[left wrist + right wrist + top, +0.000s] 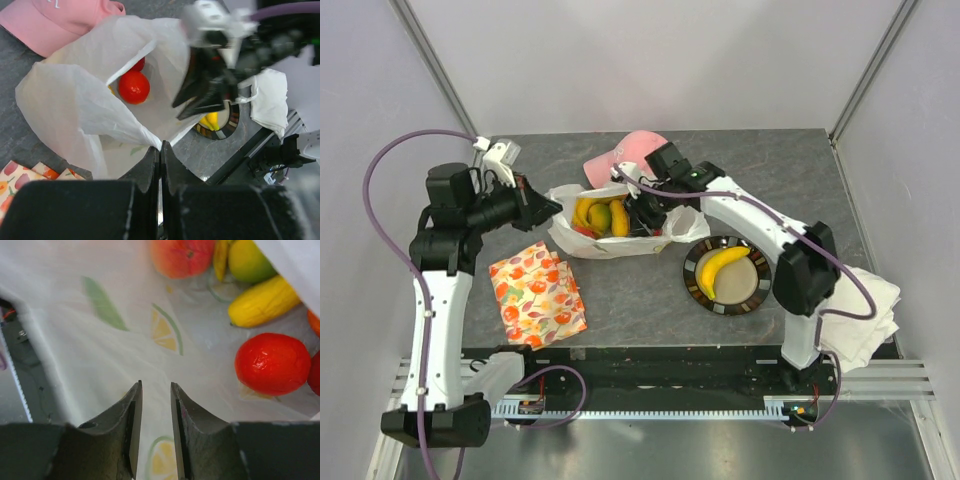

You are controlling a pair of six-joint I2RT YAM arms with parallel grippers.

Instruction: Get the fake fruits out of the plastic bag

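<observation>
Out: 1 yellow plastic banana (723,268) on dark-rimmed round plate (725,308), centre-right. Remaining in thin white plastic bag (570,238), mid-frame: red round fruit (272,363), green and yellow fruit (248,260), peach (181,255). Left gripper (160,152) clamped on bag edge; right gripper (156,385) apart, empty, inside.

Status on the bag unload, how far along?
Done: one banana lies on the plate. In hand: left gripper pinches the plastic bag edge; right gripper is inside it, slightly open, empty. Left: red fruit, yellow fruit, green fruit and peach, not yet out of the bag.
</observation>
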